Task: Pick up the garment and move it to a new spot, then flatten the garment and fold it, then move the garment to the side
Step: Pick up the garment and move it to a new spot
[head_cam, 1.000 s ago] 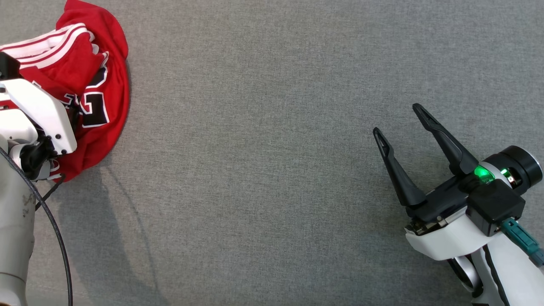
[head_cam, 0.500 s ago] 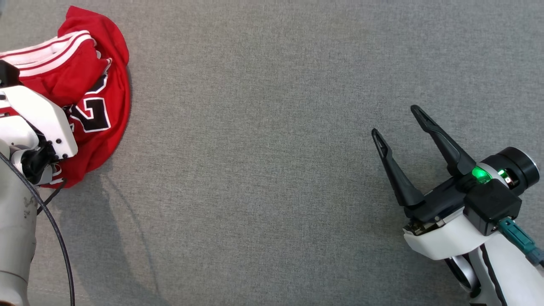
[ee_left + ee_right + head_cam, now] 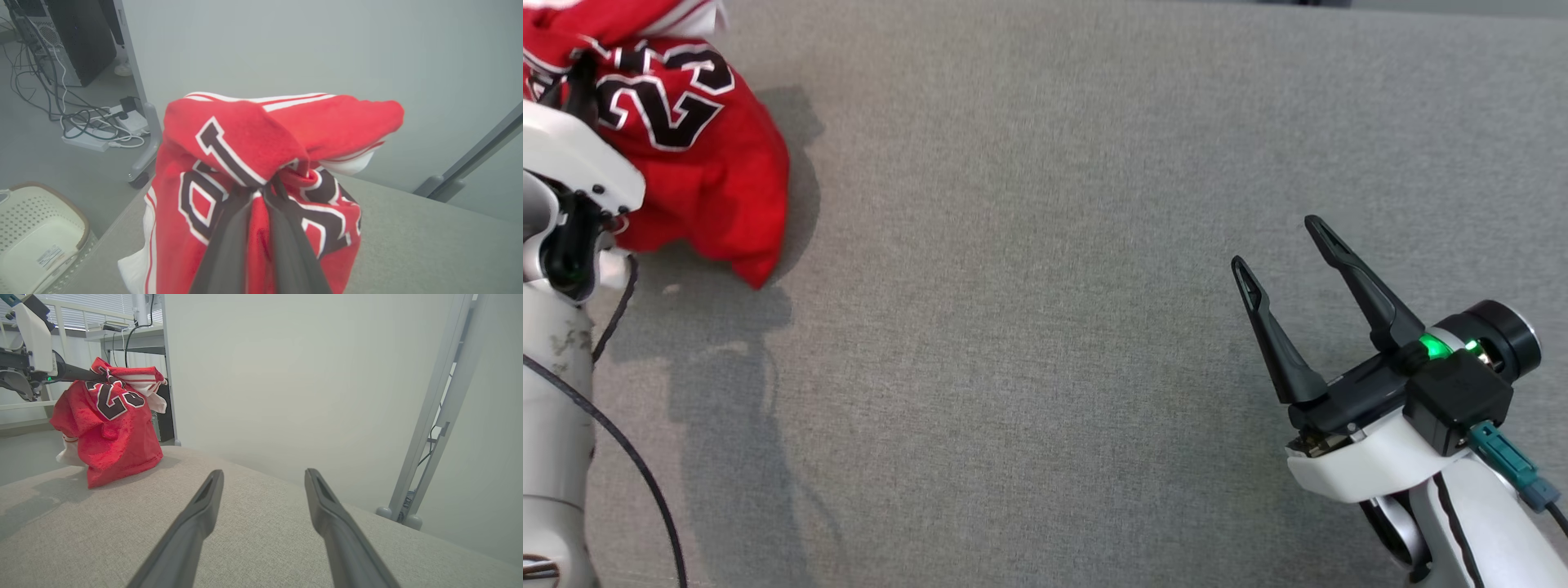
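Note:
The garment point(image 3: 703, 171) is a red jersey with white stripes and black-and-white numbers. It hangs bunched at the far left of the grey table point(image 3: 1045, 245). My left gripper point(image 3: 271, 181) is shut on a fold near the garment's top point(image 3: 245, 134). In the right wrist view the garment point(image 3: 114, 433) droops from the left gripper point(image 3: 107, 377), and its lower end reaches the table. My right gripper point(image 3: 1276, 242) stands open at the lower right, far from the cloth, with nothing between its fingers point(image 3: 204, 506).
Past the table's left edge a cream laundry basket point(image 3: 41, 228) sits on the floor, with cables and a power strip point(image 3: 94, 134) behind it. Grey frame posts point(image 3: 433, 416) stand beyond the table's far side.
My left gripper closed on the garment and raised it, so the flat heap now hangs as a bunch. The right gripper stayed open and barely shifted.

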Robot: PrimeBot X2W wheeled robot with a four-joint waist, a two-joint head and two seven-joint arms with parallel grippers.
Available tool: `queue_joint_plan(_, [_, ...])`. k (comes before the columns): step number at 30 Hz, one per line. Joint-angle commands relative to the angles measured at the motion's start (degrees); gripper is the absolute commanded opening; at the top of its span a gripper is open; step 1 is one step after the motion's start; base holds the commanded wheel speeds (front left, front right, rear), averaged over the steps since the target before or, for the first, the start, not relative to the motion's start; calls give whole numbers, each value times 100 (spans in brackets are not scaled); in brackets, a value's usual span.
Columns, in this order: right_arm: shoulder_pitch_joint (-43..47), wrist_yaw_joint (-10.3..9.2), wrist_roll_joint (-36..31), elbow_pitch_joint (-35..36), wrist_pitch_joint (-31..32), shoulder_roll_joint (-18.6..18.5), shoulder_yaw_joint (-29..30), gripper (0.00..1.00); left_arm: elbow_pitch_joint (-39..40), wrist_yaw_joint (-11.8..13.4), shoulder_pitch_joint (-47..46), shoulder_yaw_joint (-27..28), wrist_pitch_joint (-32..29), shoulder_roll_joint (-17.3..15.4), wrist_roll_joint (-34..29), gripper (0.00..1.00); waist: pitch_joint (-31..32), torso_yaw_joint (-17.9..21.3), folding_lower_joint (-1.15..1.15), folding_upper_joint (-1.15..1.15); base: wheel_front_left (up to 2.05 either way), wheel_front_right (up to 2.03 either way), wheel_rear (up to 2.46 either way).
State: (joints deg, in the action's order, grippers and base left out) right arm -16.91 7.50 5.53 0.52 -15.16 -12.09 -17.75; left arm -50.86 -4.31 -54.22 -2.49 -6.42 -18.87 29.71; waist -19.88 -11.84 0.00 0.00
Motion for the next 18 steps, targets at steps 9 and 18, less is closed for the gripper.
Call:
queue_joint_plan(9, [241, -2, 180, -91, -10, 276, 147, 100, 835, -165, 206, 129, 576, 450, 436, 0, 820, 244, 0, 0, 0, 0, 0])
queue_joint_plan(18, [355, -2, 183, -52, -10, 391, 380, 100, 1990, -196, 750, -207, 403, 1024, 583, 0, 1198, 597, 0, 0, 0, 0, 0])
